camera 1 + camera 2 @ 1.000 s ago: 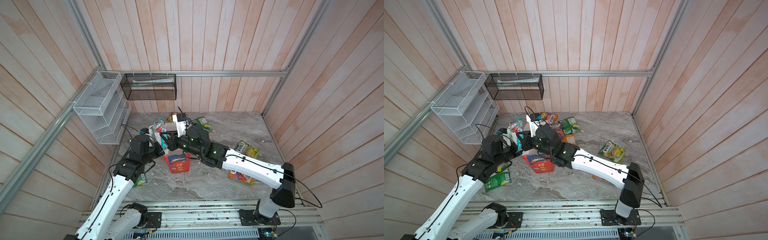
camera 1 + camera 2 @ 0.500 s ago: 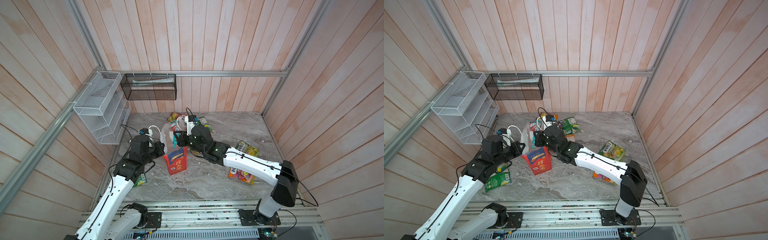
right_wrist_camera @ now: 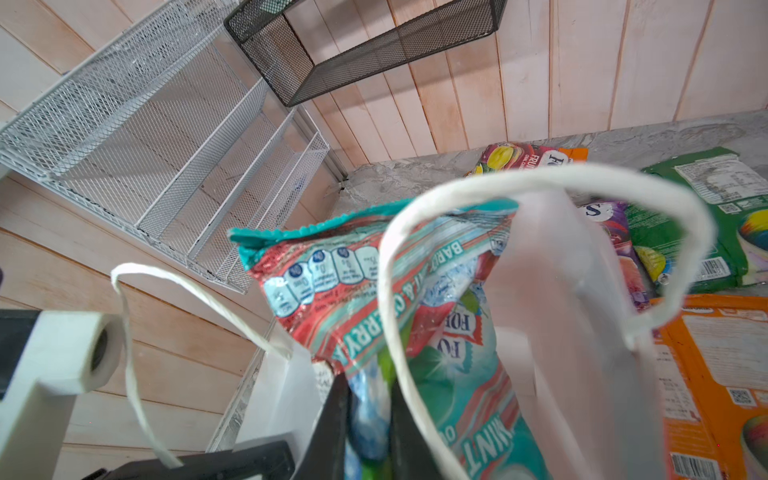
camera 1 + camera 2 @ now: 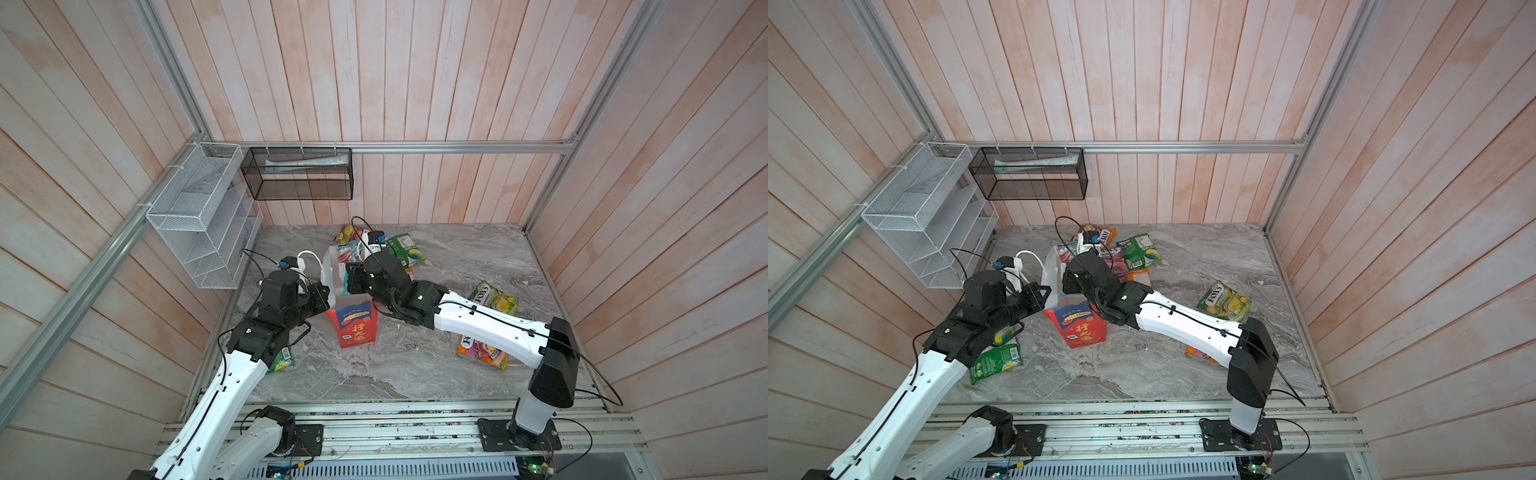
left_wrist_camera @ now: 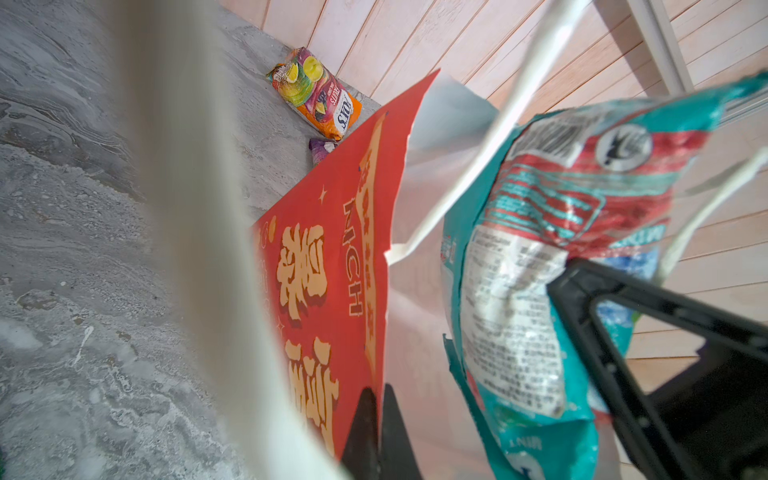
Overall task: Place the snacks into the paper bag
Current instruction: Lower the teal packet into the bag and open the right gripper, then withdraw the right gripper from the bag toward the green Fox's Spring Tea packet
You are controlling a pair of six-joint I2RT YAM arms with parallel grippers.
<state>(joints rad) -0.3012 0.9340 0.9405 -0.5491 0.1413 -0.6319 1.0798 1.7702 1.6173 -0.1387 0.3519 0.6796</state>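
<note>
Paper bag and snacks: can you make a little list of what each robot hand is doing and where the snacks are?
Paper bag: standing on the table, top open
Left gripper: shut, pinching the bag's red wall
Right gripper: shut on the teal packet
Teal packet: at the bag's mouth, between the cord handles, top end sticking out
Snacks outside: green packet by the left arm, yellow-green FOX'S packet on the right, a pile at the back

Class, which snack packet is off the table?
The teal mint packet, pinched by the right gripper at the paper bag's mouth; the others lie on the table.
</note>
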